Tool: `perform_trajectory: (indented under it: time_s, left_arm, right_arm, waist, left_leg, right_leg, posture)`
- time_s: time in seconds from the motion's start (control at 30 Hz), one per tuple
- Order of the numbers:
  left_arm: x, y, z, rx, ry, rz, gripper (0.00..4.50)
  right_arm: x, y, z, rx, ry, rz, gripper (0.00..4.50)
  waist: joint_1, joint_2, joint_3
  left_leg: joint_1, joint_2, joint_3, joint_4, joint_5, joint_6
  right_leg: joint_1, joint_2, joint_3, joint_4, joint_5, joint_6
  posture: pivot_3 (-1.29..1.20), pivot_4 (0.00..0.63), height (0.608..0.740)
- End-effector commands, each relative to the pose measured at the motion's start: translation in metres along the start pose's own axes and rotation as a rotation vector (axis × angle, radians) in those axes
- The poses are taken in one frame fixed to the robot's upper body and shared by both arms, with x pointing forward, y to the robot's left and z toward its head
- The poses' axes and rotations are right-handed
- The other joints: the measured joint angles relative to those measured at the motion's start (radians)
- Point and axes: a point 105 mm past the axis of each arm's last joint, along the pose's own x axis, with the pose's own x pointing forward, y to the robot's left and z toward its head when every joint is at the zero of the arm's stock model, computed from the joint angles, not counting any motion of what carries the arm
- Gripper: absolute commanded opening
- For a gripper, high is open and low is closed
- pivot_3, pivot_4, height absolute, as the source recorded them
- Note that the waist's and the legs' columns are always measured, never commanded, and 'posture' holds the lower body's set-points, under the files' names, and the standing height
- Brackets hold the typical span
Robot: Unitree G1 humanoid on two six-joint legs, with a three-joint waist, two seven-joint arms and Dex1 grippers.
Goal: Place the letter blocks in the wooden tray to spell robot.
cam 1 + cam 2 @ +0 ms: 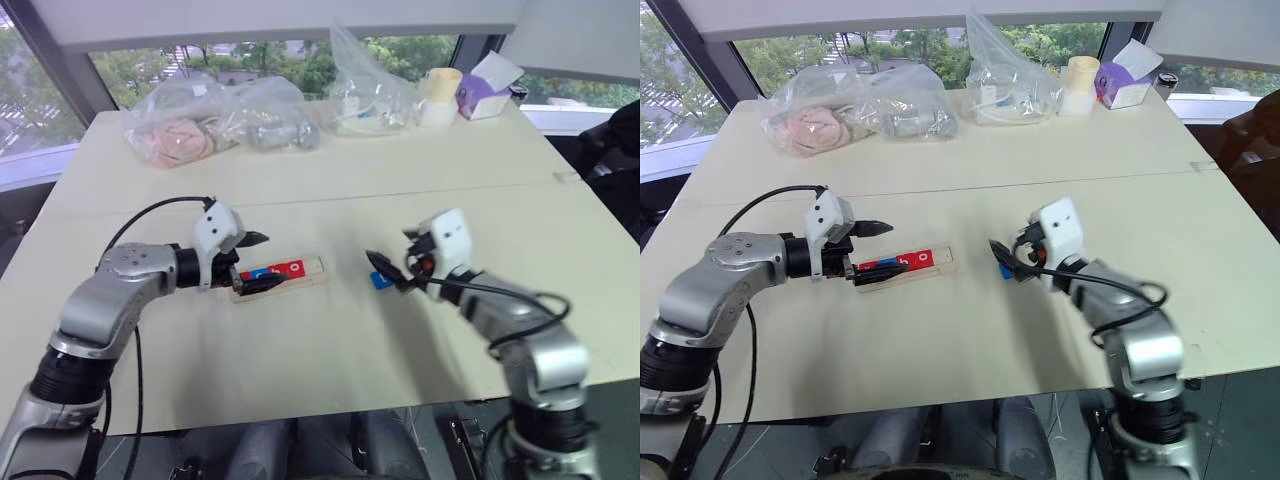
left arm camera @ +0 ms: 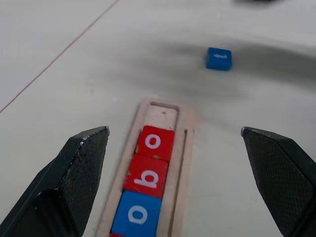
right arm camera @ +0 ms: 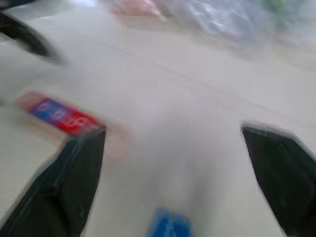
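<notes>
I hold both jaws wide, empty. Next: right gripper [image 1: 388,268] regrasps blue t block [image 2: 218,58] squarely (letter upright), seats it in wooden tray [image 2: 180,148] end slot.

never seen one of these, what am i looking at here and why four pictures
It is a two-armed humanoid robot at a pale table, playing a spelling game. The two wide pictures come from cameras in its head, looking down over its arms. The two close-ups come from cameras on its wrists, looking out between each pincer's black fingers.

The left pincer stands open at one end of the wooden tray, which holds a red block, then blocks reading o, b, o; its last slot is bare. The right pincer is open and holds nothing; a blue block with a t lies loose on the table just below it.

At the far edge are plastic bags, a cup and a tissue box.
</notes>
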Motion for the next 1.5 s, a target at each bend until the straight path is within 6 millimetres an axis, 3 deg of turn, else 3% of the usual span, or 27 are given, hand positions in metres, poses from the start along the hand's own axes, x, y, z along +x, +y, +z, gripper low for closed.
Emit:
perform_trajectory:
  time_s: [0.03,0.2,0.37,0.53,0.63,0.8,0.9,1.03,1.17,1.3,1.5]
  left_arm:
    - [-0.008,-0.009,0.011,0.059,0.005,-0.092,4.50]
    - [-0.008,-0.003,0.004,0.100,0.052,-0.076,4.50]
    - [-0.010,-0.010,0.004,0.084,0.042,-0.068,4.50]
    - [-0.013,-0.012,-0.004,0.093,0.079,-0.020,4.50]
    - [-0.014,-0.016,-0.003,0.077,0.069,-0.015,4.50]
    - [-0.018,-0.017,-0.005,0.062,0.074,0.004,4.50]
    - [-0.017,-0.017,-0.005,0.061,0.074,0.006,4.50]
    - [-0.017,-0.015,-0.004,0.053,0.069,0.013,4.50]
    - [-0.028,-0.009,-0.015,0.039,0.122,0.026,4.50]
    - [-0.037,-0.003,-0.025,0.028,0.160,0.047,4.50]
    - [-0.047,0.008,-0.029,0.020,0.166,0.114,4.50]
  right_arm:
    - [-0.009,-0.008,-0.032,-0.106,0.111,0.244,4.42]
    - [-0.008,-0.025,-0.059,-0.188,0.220,0.407,4.42]
    - [0.012,-0.038,-0.075,-0.243,0.271,0.480,4.42]
    - [0.024,-0.038,-0.089,-0.294,0.319,0.546,4.42]
    - [0.021,-0.036,-0.096,-0.316,0.337,0.594,3.58]
    - [0.016,-0.042,-0.093,-0.328,0.338,0.611,1.16]
    - [0.021,-0.044,-0.088,-0.310,0.327,0.592,1.15]
    - [0.043,-0.041,-0.060,-0.227,0.235,0.561,1.15]
    - [0.083,-0.034,-0.031,-0.237,0.217,0.504,1.15]
    - [0.109,-0.026,-0.020,-0.246,0.234,0.487,1.15]
    - [0.125,-0.010,-0.017,-0.296,0.260,0.560,1.15]
  waist:
    - [0.000,-0.001,0.001]
    - [-0.002,-0.001,0.001]
    - [-0.002,-0.002,0.002]
    - [0.003,-0.002,0.002]
    - [0.003,-0.003,0.002]
    - [0.002,-0.002,0.001]
    - [0.003,-0.002,0.001]
    - [-0.001,-0.002,0.002]
    - [-0.012,-0.002,0.002]
    - [-0.021,-0.002,0.002]
    - [-0.014,-0.002,0.002]
  left_leg:
    - [0.000,0.000,0.000,0.000,0.000,0.000]
    - [0.000,0.001,0.002,0.001,0.000,0.000]
    - [0.000,0.001,0.000,0.001,0.000,0.000]
    - [-0.001,0.000,-0.001,0.000,0.000,0.000]
    - [0.000,0.000,-0.002,0.001,0.000,0.000]
    - [0.003,0.000,-0.002,0.002,0.001,-0.001]
    - [0.003,0.000,-0.002,0.002,0.001,-0.001]
    - [0.003,0.000,-0.002,0.001,0.001,-0.001]
    - [0.002,0.001,-0.001,0.000,0.001,-0.002]
    - [0.001,0.001,-0.002,-0.002,0.002,-0.003]
    - [0.000,0.000,-0.003,-0.002,0.001,-0.003]
  right_leg:
    - [0.000,0.000,0.000,0.000,0.000,0.000]
    - [0.000,0.000,0.001,0.000,0.000,-0.002]
    - [-0.001,0.000,0.002,0.001,0.003,-0.005]
    - [-0.001,0.000,0.002,0.000,0.004,-0.003]
    - [-0.001,0.000,0.002,0.001,0.004,-0.003]
    - [0.002,0.000,0.002,0.002,0.003,-0.005]
    - [0.002,0.000,0.002,0.002,0.003,-0.005]
    - [0.001,0.000,0.003,0.003,0.003,-0.005]
    - [-0.002,0.001,0.004,0.004,0.004,-0.006]
    - [-0.004,0.001,0.004,0.004,0.004,-0.005]
    - [-0.004,0.001,0.003,0.003,0.006,-0.003]
  posture:
    - [0.00,0.150,0.740]
    - [0.00,0.150,0.740]
    - [0.00,0.150,0.740]
    - [0.00,0.150,0.740]
    - [0.00,0.150,0.740]
    - [0.00,0.150,0.740]
    - [0.00,0.150,0.740]
    - [0.00,0.150,0.740]
    - [0.00,0.150,0.740]
    - [0.00,0.150,0.740]
    - [0.00,0.150,0.740]
